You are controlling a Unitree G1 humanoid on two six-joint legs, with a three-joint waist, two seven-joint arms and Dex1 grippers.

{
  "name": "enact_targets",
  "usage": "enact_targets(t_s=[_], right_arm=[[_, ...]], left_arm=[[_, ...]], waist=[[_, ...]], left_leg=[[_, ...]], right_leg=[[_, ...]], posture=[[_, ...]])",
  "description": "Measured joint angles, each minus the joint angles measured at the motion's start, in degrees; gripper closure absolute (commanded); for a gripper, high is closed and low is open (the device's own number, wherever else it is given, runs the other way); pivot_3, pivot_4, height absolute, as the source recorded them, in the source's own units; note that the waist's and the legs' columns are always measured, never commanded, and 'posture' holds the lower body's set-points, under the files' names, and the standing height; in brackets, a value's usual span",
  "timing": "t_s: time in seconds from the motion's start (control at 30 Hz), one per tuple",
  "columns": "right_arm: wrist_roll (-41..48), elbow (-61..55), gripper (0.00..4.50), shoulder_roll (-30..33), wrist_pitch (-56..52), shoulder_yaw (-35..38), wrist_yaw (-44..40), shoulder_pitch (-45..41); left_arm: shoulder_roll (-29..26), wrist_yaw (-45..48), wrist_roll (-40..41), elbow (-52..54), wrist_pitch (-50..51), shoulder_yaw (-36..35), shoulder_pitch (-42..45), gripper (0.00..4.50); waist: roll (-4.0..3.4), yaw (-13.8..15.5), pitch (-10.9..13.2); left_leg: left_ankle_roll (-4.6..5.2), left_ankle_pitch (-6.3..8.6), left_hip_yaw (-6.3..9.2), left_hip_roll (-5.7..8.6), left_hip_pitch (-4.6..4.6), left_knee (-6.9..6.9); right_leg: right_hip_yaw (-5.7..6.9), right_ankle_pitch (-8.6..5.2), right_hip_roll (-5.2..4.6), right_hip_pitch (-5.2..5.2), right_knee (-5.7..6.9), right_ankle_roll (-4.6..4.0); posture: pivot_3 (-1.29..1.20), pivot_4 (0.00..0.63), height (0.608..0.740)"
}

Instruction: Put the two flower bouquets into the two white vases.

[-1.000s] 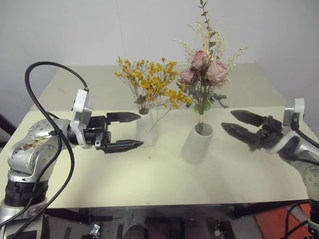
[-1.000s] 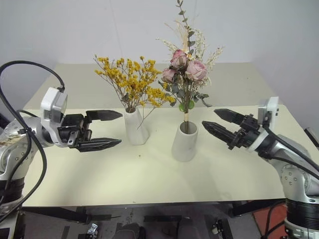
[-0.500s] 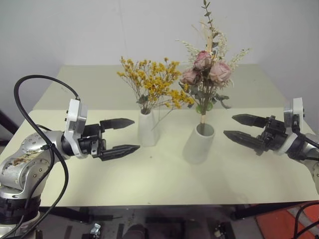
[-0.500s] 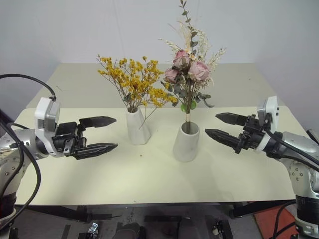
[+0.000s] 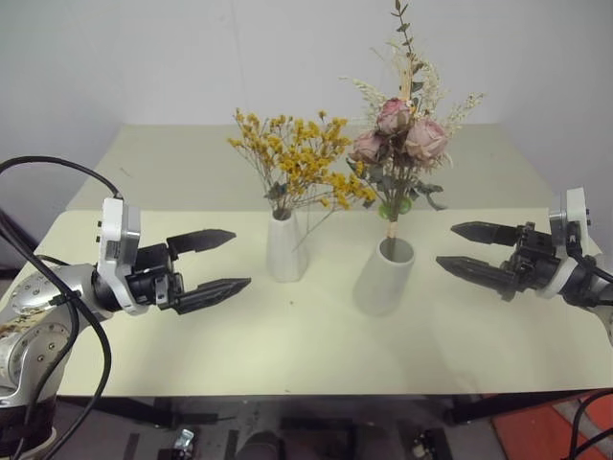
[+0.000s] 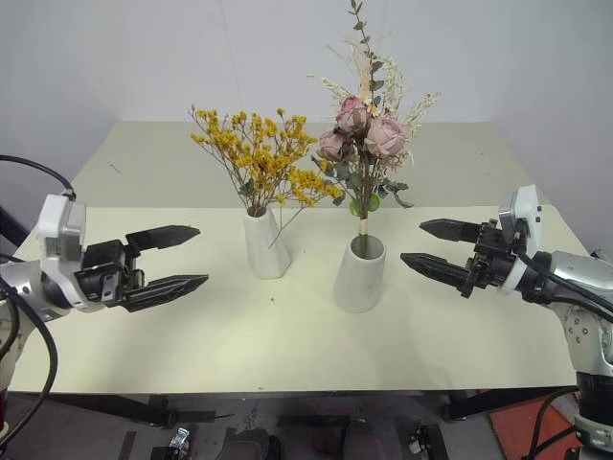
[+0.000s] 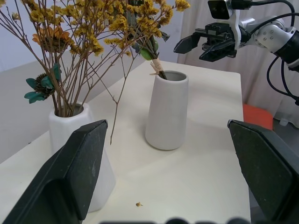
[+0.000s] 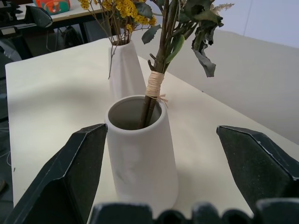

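White wide vase | right wrist view: twine-bound rose stems inside | both grippers wide, empty

Bare table — vases mid-table

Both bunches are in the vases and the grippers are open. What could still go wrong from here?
1. The roses stand tall and top-heavy in the wide vase, stems leaning on its rim; a nudge from the right gripper might tip it.
2. The yellow spray spreads wide over the slim vase; the left gripper could snag a trailing stem if it swings inward.
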State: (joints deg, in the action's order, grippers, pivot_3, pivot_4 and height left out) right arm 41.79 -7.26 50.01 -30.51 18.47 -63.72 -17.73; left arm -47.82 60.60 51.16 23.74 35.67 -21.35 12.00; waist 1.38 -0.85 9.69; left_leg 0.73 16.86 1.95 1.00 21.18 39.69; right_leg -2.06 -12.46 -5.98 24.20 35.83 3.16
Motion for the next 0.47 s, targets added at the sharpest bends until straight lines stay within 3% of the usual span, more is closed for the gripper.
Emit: enact_targets(t_s=[0.47], right_arm=[[0.5,-2.2,0.03,-1.2,-0.1,0.0,0.1,-0.7]], left_arm=[[-0.8,-0.9,0.7,-0.1,0.0,0.0,0.1,0.00]], waist=[[0.00,0.0,0.0]], left_leg=[[0.00,0.00,0.00,0.00,0.00,0.00]], right_leg=[[0.00,0.00,0.00,0.01,0.02,0.00]], posture=[[0.00,0.150,0.740]])
